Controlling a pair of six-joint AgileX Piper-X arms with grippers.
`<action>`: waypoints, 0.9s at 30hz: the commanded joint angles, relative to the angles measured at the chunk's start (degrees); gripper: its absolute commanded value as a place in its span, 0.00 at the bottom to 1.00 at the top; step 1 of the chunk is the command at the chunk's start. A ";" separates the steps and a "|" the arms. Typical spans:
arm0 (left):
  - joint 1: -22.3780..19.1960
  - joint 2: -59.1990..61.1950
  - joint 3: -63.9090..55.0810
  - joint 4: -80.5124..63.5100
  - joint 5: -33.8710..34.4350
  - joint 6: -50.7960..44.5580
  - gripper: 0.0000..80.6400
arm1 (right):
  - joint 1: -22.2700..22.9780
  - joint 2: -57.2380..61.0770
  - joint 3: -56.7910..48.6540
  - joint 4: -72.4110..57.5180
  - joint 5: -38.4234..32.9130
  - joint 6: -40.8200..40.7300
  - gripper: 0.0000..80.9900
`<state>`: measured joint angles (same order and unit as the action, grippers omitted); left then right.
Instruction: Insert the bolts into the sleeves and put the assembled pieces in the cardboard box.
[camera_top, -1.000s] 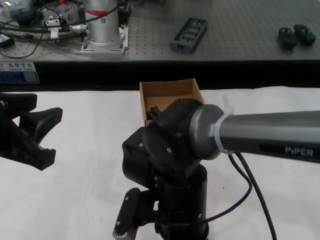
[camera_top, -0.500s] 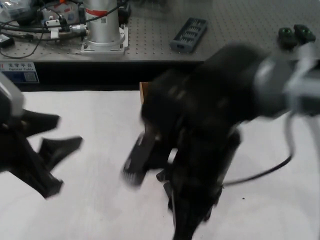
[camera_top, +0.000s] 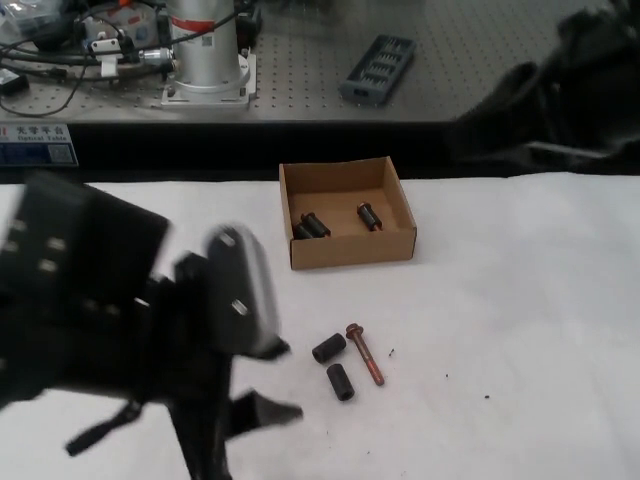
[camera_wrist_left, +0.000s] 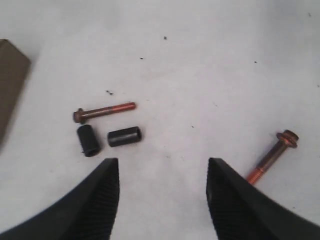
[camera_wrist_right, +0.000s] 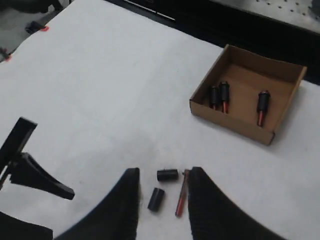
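The cardboard box (camera_top: 398, 248) stands at mid-bench with three assembled pieces inside (camera_wrist_right: 221, 96). In front of it two black sleeves (camera_top: 328, 348) (camera_top: 340, 381) lie beside a copper bolt (camera_top: 365, 354). My left gripper (camera_wrist_left: 162, 165) hovers open and empty just short of those sleeves (camera_wrist_left: 124, 136) and that bolt (camera_wrist_left: 104, 111). A second bolt (camera_wrist_left: 272, 156) lies by one of its fingers. My right gripper (camera_wrist_right: 163, 170) is open and empty, high above the loose parts. The right arm (camera_top: 560, 90) is at the back right.
White cloth covers the bench. Behind it a perforated metal table carries a metal post (camera_top: 205, 50), cables, a dark tray (camera_top: 378, 66) and black knobs. The left arm's body (camera_top: 110, 300) takes up the near left.
The right arm has swung from the bench centre up to the back right, uncovering the box and loose parts. The left arm has moved in from the left edge toward the centre.
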<state>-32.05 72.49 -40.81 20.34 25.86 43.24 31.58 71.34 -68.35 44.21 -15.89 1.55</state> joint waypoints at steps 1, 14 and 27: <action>-3.36 3.94 -1.33 1.50 -2.15 5.05 0.49 | -3.50 1.03 3.87 -0.78 -4.55 1.64 0.31; -10.78 14.53 -1.77 3.71 -7.70 17.18 0.48 | -5.40 1.51 18.59 -12.12 -15.10 7.85 0.31; -15.06 19.87 -7.16 5.93 -7.60 18.47 0.48 | -5.40 1.51 26.76 -15.36 -15.95 7.68 0.31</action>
<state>-46.74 91.53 -47.02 25.32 18.42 61.46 26.42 73.06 -43.15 29.60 -30.21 9.25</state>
